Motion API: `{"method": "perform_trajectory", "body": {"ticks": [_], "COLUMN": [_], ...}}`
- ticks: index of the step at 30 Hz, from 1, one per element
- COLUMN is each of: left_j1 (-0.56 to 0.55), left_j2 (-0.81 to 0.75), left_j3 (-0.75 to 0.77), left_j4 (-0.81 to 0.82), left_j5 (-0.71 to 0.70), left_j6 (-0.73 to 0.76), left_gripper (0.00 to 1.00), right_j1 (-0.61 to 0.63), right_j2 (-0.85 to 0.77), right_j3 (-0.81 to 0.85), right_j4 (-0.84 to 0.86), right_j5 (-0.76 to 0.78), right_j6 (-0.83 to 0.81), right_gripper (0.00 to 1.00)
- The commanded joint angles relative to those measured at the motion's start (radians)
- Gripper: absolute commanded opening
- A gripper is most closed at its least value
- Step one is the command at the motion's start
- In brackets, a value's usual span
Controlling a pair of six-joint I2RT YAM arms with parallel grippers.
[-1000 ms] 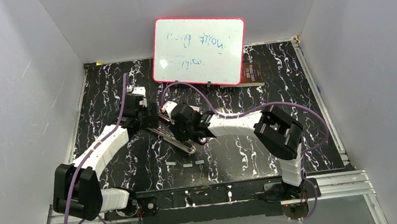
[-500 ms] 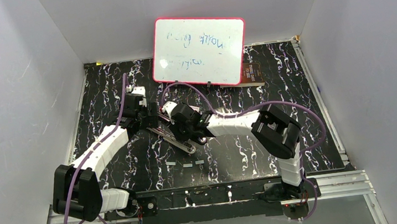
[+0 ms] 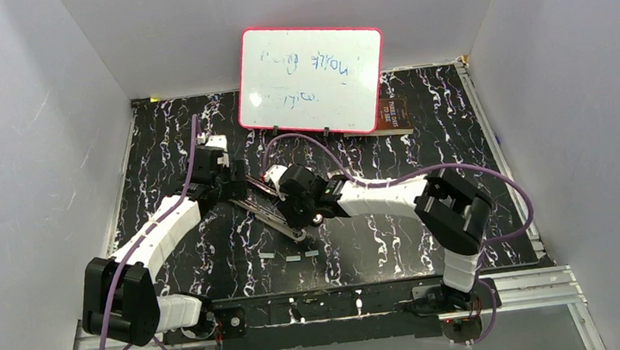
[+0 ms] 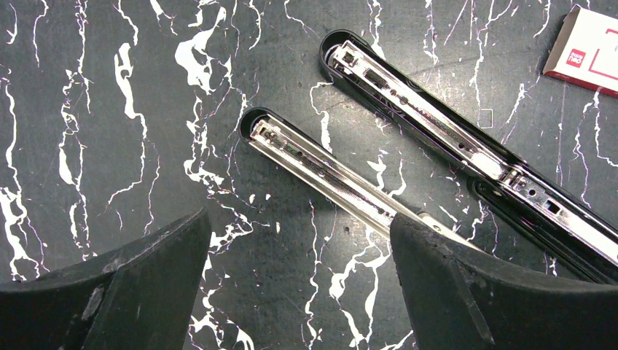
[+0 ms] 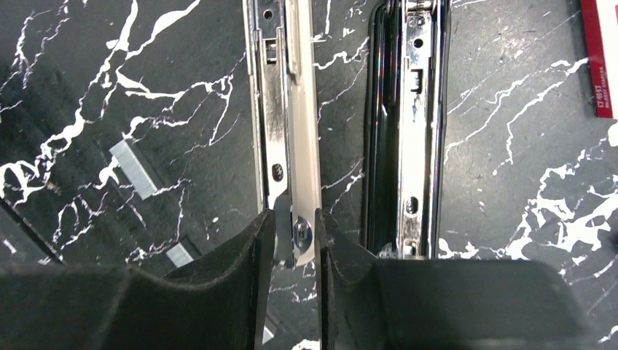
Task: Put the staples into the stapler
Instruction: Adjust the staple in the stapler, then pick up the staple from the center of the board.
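Two staplers (image 3: 269, 214), one beige and one black, lie opened flat on the black marbled table, side by side. In the right wrist view the beige one's shiny metal rail (image 5: 288, 109) runs up from my right gripper (image 5: 295, 226), which is slightly open at the rail's near end; the black stapler (image 5: 412, 124) lies just to its right. Loose staples (image 5: 134, 169) lie to the left of the rail, and show as short strips (image 3: 293, 257) in the top view. My left gripper (image 4: 300, 233) hangs open over bare table, its right finger (image 4: 466, 284) overlapping the rail (image 4: 328, 175).
A small white box with a red label (image 4: 587, 47) lies beyond the black stapler. A pink-framed whiteboard (image 3: 310, 79) leans at the back, with a brown book (image 3: 391, 114) beside it. Grey walls close in on both sides.
The right arm's elbow has swung to the right and its gripper has shifted slightly right along the beige stapler. The left arm has stayed put.
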Motion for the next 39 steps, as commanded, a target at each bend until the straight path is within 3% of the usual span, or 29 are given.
{"method": "perform_trajectory", "body": {"ticks": [1,6,12,18,21,26,28,39], "left_j1": [-0.003,0.014,0.030,0.030,0.031,0.031,0.031,0.031], "left_j2": [-0.034,-0.039,-0.074,-0.098,-0.094,-0.093,-0.090,-0.087], "left_j3": [-0.002,0.005,-0.008,-0.032,-0.031,-0.030,-0.031,-0.028], "left_j4": [-0.009,-0.006,0.028,0.059,0.057,0.051,0.051,0.050], "left_j5": [-0.004,0.024,0.057,0.063,0.065,0.054,0.055,0.065], "left_j6": [0.010,0.000,-0.009,-0.017,-0.017,-0.014,-0.014,-0.015], "left_gripper": [0.91,0.91,0.90,0.90,0.90,0.90,0.90,0.90], "right_j1": [-0.003,-0.003,-0.003,-0.003,-0.003,-0.004,-0.009,-0.062], "right_j2": [-0.118,-0.291,-0.481,-0.536,-0.536,-0.480,-0.438,-0.269], "right_j3": [-0.001,-0.126,-0.520,-0.615,-0.713,-0.971,-0.999,-0.967], "right_j4": [-0.015,0.119,0.523,0.627,0.771,1.213,1.331,1.412], "right_j5": [0.007,0.019,-0.140,-0.125,-0.150,-0.252,-0.300,-0.436], "right_j6": [-0.033,-0.105,-0.236,-0.202,-0.230,-0.329,-0.345,-0.376], "right_gripper": [0.35,0.39,0.50,0.53,0.54,0.51,0.52,0.57]}}
